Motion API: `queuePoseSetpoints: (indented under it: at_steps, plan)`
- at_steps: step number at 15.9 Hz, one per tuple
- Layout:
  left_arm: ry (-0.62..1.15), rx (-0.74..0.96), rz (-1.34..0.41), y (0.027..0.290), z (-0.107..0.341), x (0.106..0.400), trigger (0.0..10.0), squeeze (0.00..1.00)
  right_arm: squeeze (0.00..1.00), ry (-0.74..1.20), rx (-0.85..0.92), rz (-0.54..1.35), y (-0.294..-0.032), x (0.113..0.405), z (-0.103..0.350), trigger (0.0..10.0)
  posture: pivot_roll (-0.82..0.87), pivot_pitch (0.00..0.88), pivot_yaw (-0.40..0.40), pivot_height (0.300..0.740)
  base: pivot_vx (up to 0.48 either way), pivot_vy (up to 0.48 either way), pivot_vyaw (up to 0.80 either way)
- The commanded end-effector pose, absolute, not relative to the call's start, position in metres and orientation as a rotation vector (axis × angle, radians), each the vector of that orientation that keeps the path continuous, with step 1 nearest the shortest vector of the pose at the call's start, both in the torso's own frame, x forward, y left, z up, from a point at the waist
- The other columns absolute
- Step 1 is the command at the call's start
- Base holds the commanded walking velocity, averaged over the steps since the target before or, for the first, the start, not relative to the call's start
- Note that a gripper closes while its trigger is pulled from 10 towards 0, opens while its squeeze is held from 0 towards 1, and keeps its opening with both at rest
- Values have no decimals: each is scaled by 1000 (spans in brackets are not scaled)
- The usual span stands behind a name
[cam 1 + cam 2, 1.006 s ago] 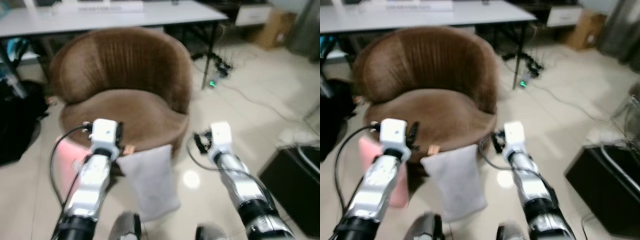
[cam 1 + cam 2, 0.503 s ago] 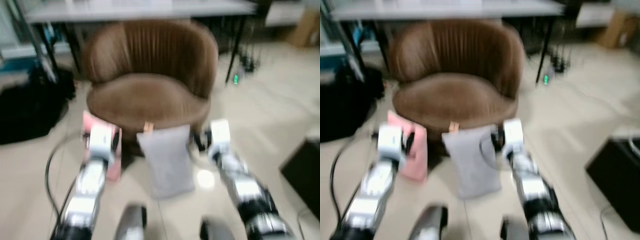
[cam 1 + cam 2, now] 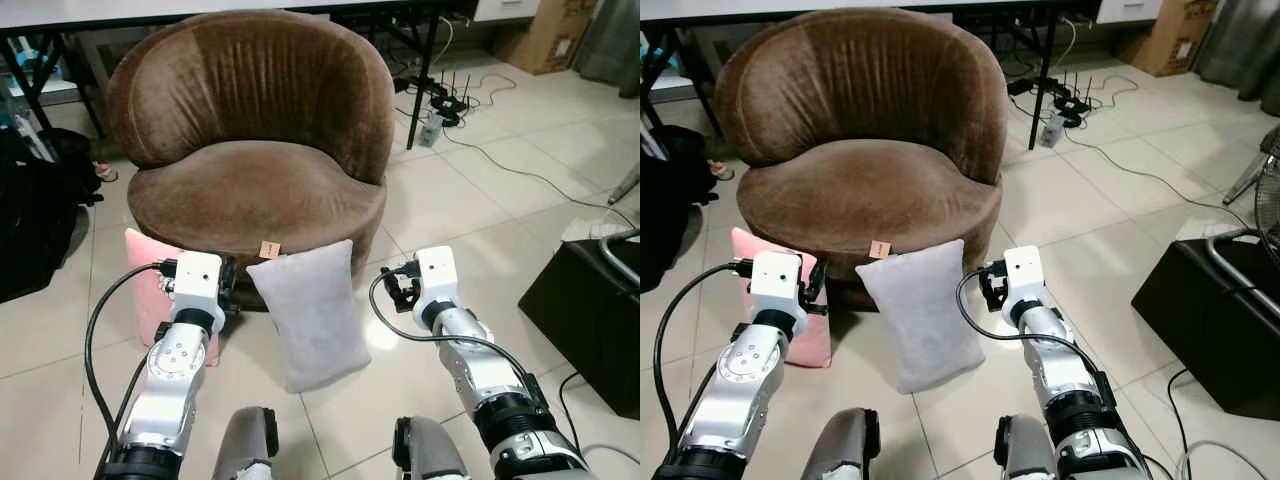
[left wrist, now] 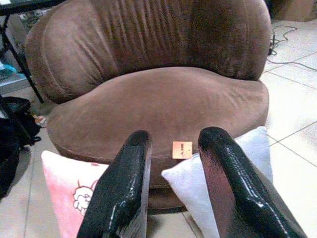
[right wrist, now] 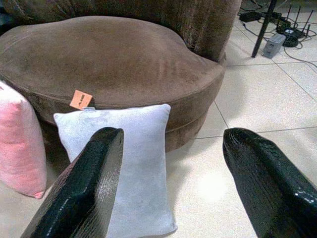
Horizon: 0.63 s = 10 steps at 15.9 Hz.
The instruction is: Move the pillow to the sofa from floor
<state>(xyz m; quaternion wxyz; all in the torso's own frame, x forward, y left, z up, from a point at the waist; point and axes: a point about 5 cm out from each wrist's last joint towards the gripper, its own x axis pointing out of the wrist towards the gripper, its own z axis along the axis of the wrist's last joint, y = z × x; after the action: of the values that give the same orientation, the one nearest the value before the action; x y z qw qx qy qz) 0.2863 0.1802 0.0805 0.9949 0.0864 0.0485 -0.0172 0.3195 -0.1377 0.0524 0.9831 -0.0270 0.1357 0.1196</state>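
Against the brown sofa (image 3: 255, 190) on tile we see the grey pillow (image 3: 308, 313); wrist views show left gripper (image 4: 171, 163) and right gripper (image 5: 171, 166) both spread, empty.

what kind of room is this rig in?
Probably a living room doubling as a workspace. A brown sofa chair stands on a tiled floor with a grey pillow and a pink pillow leaning against it; behind it are a desk and a router with loose cables.
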Motion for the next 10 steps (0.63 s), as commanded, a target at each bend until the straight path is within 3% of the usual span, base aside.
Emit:
queuePoseSetpoints:
  at_steps: [1, 4, 8, 10]
  plan:
    - [80, 178, -39, 180, 84, 286, 10000, 0, 0, 275, -60, 240, -139, 320, 54, 10000, 27, 0, 3, 610, 0, 0, 0]
    - [79, 195, -30, 181, 84, 288, 10000, 0, 0, 281, -60, 236, -139, 320, 53, 10000, 27, 0, 3, 610, 0, 0, 0]
    - [80, 194, -31, 181, 85, 289, 10000, 0, 0, 286, -55, 232, -139, 319, 51, 10000, 26, 0, 5, 560, 0, 0, 0]
    - [80, 195, -31, 181, 85, 289, 10000, 0, 0, 278, -48, 227, -139, 319, 53, 10000, 26, 0, 5, 555, 0, 0, 0]
